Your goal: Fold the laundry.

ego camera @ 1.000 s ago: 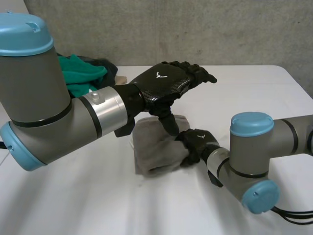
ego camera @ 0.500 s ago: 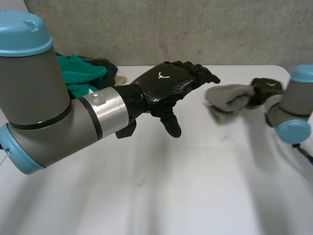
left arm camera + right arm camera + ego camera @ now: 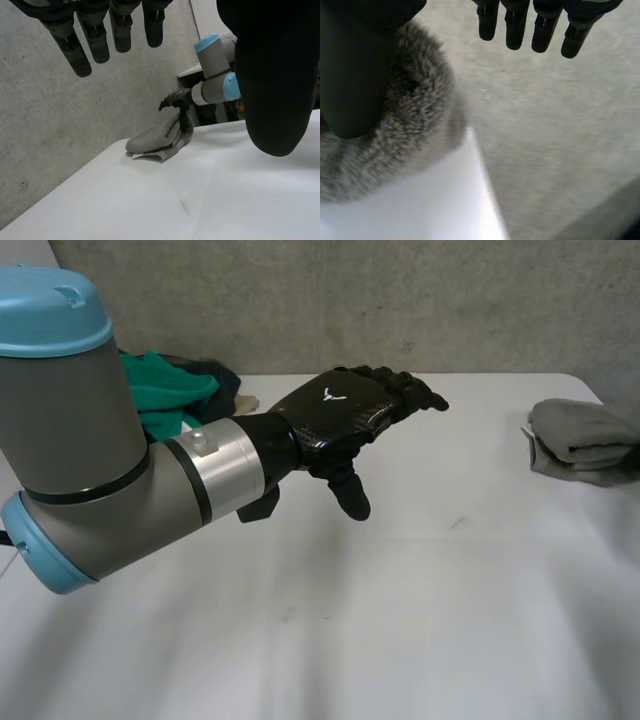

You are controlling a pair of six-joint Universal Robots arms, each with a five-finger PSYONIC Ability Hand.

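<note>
I see the desk (image 3: 430, 640) lit brightly and evenly from overhead, its white top pale all the way to the far edge. A soft sheen lies on the back of the left hand (image 3: 340, 418), with no hard glare. The grey cloth (image 3: 585, 440) at the desk's right edge casts only faint shade. In the right wrist view the desk burns white and the right hand (image 3: 355, 65) reads almost black.

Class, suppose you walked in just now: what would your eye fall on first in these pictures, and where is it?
The big left arm stands out, its black left hand open in the air over the middle of the table. Next comes the folded grey cloth at the table's right edge, the open right hand close by it. Behind the left arm lie heaped green clothes.
</note>
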